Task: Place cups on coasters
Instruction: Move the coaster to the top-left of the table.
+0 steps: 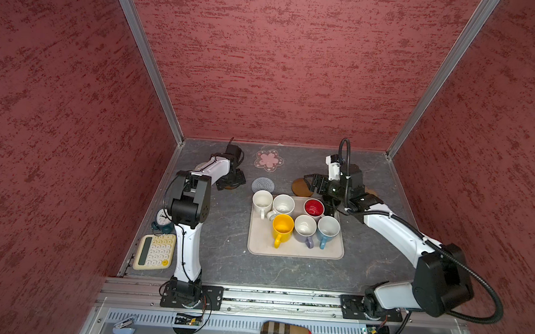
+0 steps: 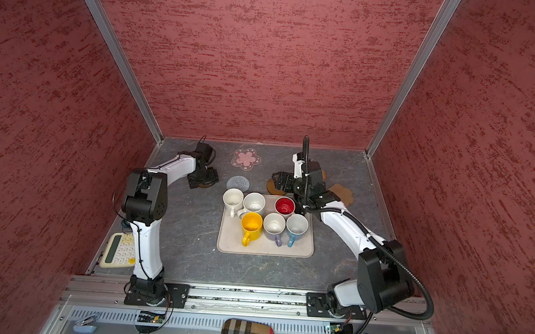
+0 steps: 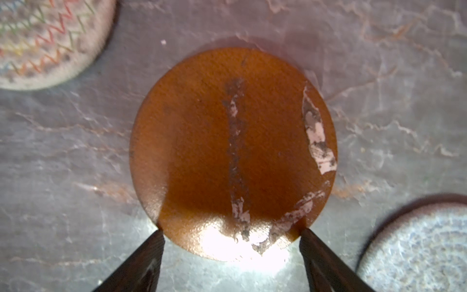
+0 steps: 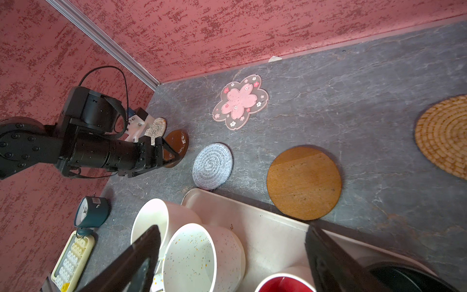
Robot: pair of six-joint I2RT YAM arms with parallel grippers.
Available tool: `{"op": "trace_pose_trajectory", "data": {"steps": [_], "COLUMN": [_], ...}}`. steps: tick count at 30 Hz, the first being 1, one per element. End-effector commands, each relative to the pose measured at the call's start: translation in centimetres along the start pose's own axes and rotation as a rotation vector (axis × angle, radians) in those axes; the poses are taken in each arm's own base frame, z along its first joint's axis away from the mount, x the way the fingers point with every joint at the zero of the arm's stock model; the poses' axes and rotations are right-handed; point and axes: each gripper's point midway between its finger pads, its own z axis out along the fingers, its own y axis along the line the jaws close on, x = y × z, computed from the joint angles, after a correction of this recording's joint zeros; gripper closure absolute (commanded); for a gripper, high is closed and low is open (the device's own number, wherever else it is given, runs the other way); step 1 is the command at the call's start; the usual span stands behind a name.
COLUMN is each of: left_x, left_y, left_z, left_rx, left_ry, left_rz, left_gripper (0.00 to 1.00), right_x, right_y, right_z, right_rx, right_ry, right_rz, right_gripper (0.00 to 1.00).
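Grey stone-look tabletop (image 1: 223, 241), red textured walls. A beige tray (image 1: 296, 251) sits centre frame in both top views, with seven mugs upright on it.
- Upper row: white mug (image 1: 262, 200), speckled white mug (image 1: 283, 203), red-lined mug (image 1: 314, 207).
- Lower row: yellow mug (image 1: 283, 227), lavender mug (image 1: 305, 227), blue mug (image 1: 328, 228), handles toward the bottom of the frame.
- Black mug (image 4: 406, 278): only partly seen, lower right corner of the right wrist view, behind a finger.

Coasters lie bare on the table above the tray.
- Pink flower coaster (image 1: 269, 160) is farthest up.
- Grey woven coaster (image 1: 263, 184) is just beside the tray's upper left corner.
- Plain brown disc (image 1: 300, 189) lies near the tray's upper edge.
- Rattan round (image 4: 444, 136) is at the right edge of the right wrist view.
- Cork coaster (image 2: 342, 193) is partly hidden by the right arm.

Left gripper (image 3: 231, 233): jaws apart, one tip at each side of a scuffed brown disc (image 3: 232, 151) lying flat. A beige woven coaster (image 3: 45, 43) is at the upper left of that view.

Right gripper (image 4: 232, 255): jaws wide apart, nothing between them, hanging near the tray's upper right corner.

Calculator (image 1: 154, 251) and small clock (image 1: 162, 217) are at the table's left edge.
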Motion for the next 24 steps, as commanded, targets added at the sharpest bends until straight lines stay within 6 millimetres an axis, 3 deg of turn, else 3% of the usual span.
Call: {"op": "trace_pose_trajectory", "data": {"steps": [1, 9, 16, 17, 24], "left_x": [-0.3, -1.5, -2.9, -3.1, -4.1], "left_y": [-0.3, -1.2, -1.2, -1.3, -1.9], "left_z": [0.8, 1.7, 1.4, 1.3, -0.7], "left_rx": [0.022, 0.043, 0.056, 0.057, 0.067], "left_ry": [0.020, 0.031, 0.007, 0.005, -0.036], "left_rz": [0.005, 0.006, -0.003, -0.001, 0.026], "left_gripper": [0.17, 0.20, 0.17, 0.17, 0.04], "right_x": [-0.1, -0.5, -1.1, -0.4, -1.2], "right_y": [0.6, 0.6, 0.9, 0.4, 0.7], "right_z": [-0.1, 0.2, 0.5, 1.3, 1.6], "right_rx": [-0.016, -0.010, -0.014, -0.004, -0.010], "right_ry": [-0.013, -0.012, -0.014, 0.010, 0.004], "right_rz": [-0.007, -0.006, -0.014, -0.008, -0.020], "right_gripper": [0.10, 0.10, 0.10, 0.10, 0.09]}}
